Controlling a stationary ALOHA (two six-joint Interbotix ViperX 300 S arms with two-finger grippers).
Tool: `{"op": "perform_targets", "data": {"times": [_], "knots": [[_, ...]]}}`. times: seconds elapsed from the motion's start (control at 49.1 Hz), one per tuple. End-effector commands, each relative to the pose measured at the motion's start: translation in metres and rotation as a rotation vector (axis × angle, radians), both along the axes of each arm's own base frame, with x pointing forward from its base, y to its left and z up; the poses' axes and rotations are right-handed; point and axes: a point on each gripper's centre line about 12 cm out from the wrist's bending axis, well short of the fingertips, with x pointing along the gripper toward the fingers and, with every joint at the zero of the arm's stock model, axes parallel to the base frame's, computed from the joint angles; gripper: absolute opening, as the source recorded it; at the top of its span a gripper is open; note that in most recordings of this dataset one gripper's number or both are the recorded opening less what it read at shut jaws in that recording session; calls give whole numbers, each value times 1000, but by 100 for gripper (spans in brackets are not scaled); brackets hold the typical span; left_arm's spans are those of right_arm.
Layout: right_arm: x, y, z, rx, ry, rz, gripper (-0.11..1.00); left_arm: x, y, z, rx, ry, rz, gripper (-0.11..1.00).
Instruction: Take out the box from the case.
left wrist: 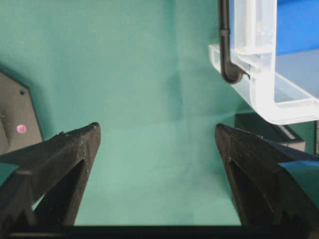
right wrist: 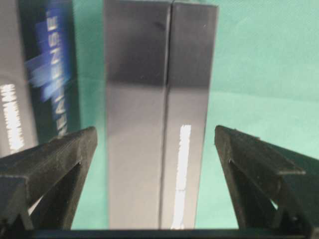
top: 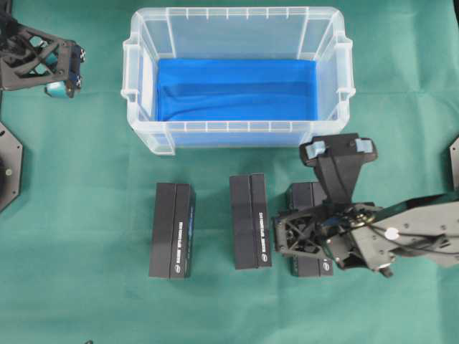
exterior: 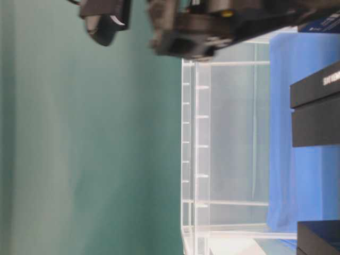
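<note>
Your right gripper (right wrist: 155, 144) stood released over the third box (right wrist: 159, 119); left gripper (left wrist: 155, 144) gaped idle at ten o'clock; lifting carelessly could've tipped that box.

Both arms are matte black. In the overhead view the right arm (top: 401, 236), at the lower right of the frame, shows flat plates cut with triangular openings near the wrist, a small white round dot on its upper link, and thin dark cables along the body. The right gripper (top: 337, 148) ends in 2 black fingers. At the upper left, the left arm (top: 36, 61) has the same black lattice bracket, with a teal-blue piece at its lower edge. In both wrist views the fingers (left wrist: 55, 164) (right wrist: 50, 164) are black, wedge-shaped, hollowed by triangular cut-outs, with rough grainy surfaces.
</note>
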Motion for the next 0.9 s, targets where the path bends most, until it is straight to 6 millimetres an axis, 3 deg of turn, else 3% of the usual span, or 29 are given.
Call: {"op": "perform_targets", "data": {"times": [0.0, 0.427, 0.59, 0.875], "knots": [[-1, -1, 38, 16, -68, -8, 94, -1, -1, 6, 5, -21, -5, 97], [-12, -14, 139, -39, -96, 7, 94, -1, -1, 6, 4, -21, -2, 97], [-12, -15, 153, -41, -105, 30, 94, -1, -1, 6, 5, -23, -3, 97], [-18, -14, 151, -42, -78, 42, 94, -1, -1, 6, 5, -23, -3, 97]]}}
